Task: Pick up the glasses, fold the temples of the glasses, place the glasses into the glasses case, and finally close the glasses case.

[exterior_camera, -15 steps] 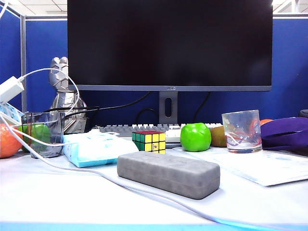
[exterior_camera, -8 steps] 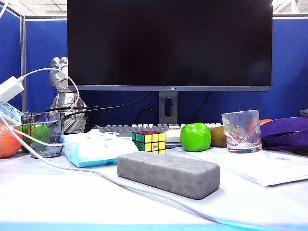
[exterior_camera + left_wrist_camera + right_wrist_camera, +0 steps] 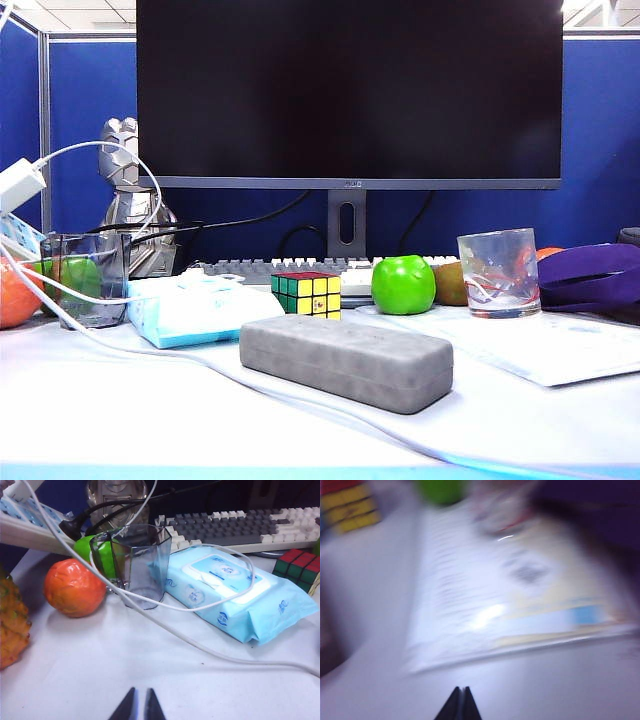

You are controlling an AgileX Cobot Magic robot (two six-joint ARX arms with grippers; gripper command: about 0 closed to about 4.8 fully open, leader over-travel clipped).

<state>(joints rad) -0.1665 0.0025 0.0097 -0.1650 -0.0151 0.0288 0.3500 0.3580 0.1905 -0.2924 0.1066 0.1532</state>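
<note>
the glasses case (image 3: 346, 362) lies shut on the worktop (image 3: 120, 410), and everything else can be placed from it. its long axis runs across the exterior view, the near end angled a little toward the camera on the right. a rubik's cube (image 3: 306, 293) sits just behind it, a light blue tissue pack (image 3: 195, 308) behind and to its left, a green apple (image 3: 403, 284) and a clear tumbler (image 3: 499, 272) behind and to its right. a white cable (image 3: 150, 352) trails across the worktop in front of the case's left end.

the glasses and their temples show in no view; with the lid down, my reading is they are already inside and the task is at or near its end, though the pictures cannot prove what the case holds.

neither arm appears in the exterior view. the left gripper (image 3: 138, 706) hangs over bare worktop on the tissue-pack side of the case, near an orange (image 3: 73, 587) and a grey tumbler (image 3: 134, 565); its fingers stand a narrow slit apart, holding nothing. the right gripper (image 3: 459, 702) is over a printed sheet (image 3: 510, 600) on the case's far side, in a blurred view, its fingers pressed together and empty.

the case itself shows only in part, blurred, at the left edge of the right wrist view, so i cannot tell which arm is nearer.
</note>
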